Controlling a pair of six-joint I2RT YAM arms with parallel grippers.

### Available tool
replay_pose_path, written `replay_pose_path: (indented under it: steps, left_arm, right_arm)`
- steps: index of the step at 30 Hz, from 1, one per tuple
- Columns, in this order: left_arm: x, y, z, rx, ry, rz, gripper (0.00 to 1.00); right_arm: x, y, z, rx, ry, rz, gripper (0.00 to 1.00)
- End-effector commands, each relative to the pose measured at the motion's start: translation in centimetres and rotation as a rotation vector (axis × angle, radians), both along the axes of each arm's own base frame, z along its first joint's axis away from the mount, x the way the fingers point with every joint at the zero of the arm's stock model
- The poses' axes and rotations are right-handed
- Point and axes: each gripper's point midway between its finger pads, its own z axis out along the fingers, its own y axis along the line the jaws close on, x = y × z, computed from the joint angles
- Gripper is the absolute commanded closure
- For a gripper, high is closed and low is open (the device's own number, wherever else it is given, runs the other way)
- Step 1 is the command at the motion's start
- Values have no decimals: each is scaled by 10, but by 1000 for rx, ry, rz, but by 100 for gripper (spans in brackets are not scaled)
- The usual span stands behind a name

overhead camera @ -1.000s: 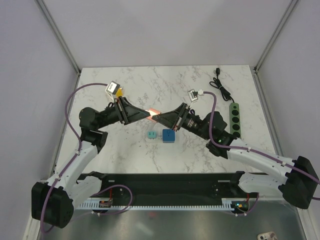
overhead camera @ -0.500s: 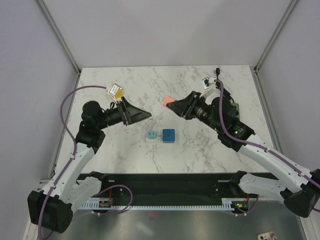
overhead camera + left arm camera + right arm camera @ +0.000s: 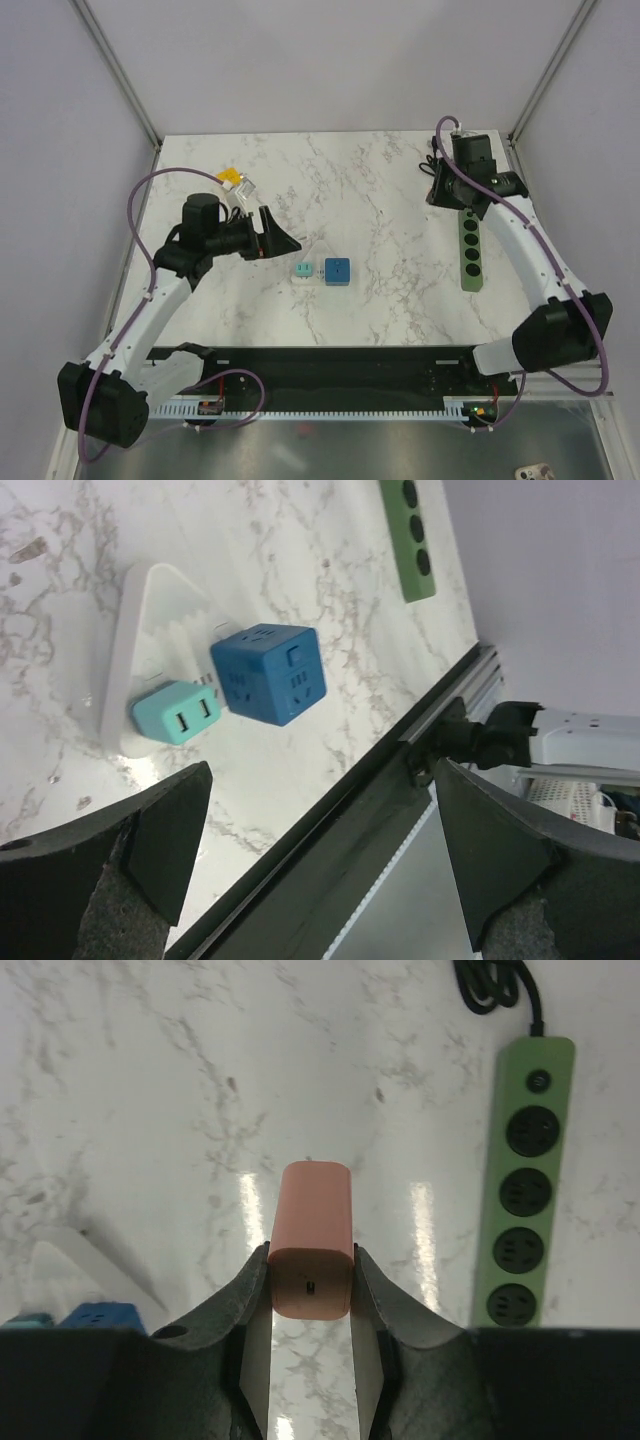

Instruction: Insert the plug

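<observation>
A salmon-pink plug is clamped between the pads of my right gripper, its small port facing the camera; it hangs above bare marble. The green power strip with several round sockets lies to the right of it. From above, the right gripper is near the far end of the strip, and the plug itself is hidden there. My left gripper stands open and empty at table centre-left, its fingers wide apart.
A blue cube socket with a teal USB adapter beside it sits mid-table, on a white triangular piece. The strip's black coiled cord lies at the far right corner. A black rail runs along the near edge.
The left gripper opened and let go of the pink plug, then moved lower. The right arm carried the plug from the table's middle to the far right, left of the strip.
</observation>
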Motion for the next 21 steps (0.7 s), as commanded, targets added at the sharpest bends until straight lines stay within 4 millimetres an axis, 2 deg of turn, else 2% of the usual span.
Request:
replay_pose_path:
  steps: [1, 2, 4, 5, 7, 9, 10, 11, 13, 15, 16, 17, 21]
  left_arm:
    - [5, 12, -20, 135, -47, -9, 0]
    - [7, 14, -26, 155, -45, 2, 0]
    - [9, 17, -36, 178, -27, 8, 0]
    - [8, 17, -38, 179, -17, 4, 0]
    - [6, 16, -41, 178, -5, -8, 0]
    - [5, 16, -44, 181, 9, -11, 0]
    - [4, 16, -46, 183, 14, -11, 0]
    - [3, 16, -47, 183, 19, -12, 0]
    - [3, 16, -47, 184, 20, -11, 0]
    - [3, 18, -49, 190, 26, -6, 0]
    - [3, 18, -50, 194, 27, -1, 0]
    - [4, 19, -49, 196, 23, 3, 0]
    - [4, 20, -50, 202, 28, 7, 0]
  right_arm:
    - [-4, -47, -20, -187, 163, 4, 100]
    - [1, -62, -36, -209, 220, -22, 100]
    - [5, -79, -43, -252, 274, -39, 100]
    - [9, -93, -56, -277, 325, -71, 100]
    - [9, -105, -66, -302, 384, -79, 100]
    - [17, -118, -71, -339, 419, -104, 100]
    - [20, -120, -68, -351, 428, -105, 100]
    - [23, -121, -76, -360, 459, -95, 100]
    - [26, -125, -74, -384, 483, -88, 100]
    - [27, -126, -82, -398, 525, -71, 100]
    - [32, -126, -79, -402, 515, -69, 100]
    - [32, -139, -84, -398, 540, -88, 100]
    - [33, -147, -95, -403, 586, -100, 100]
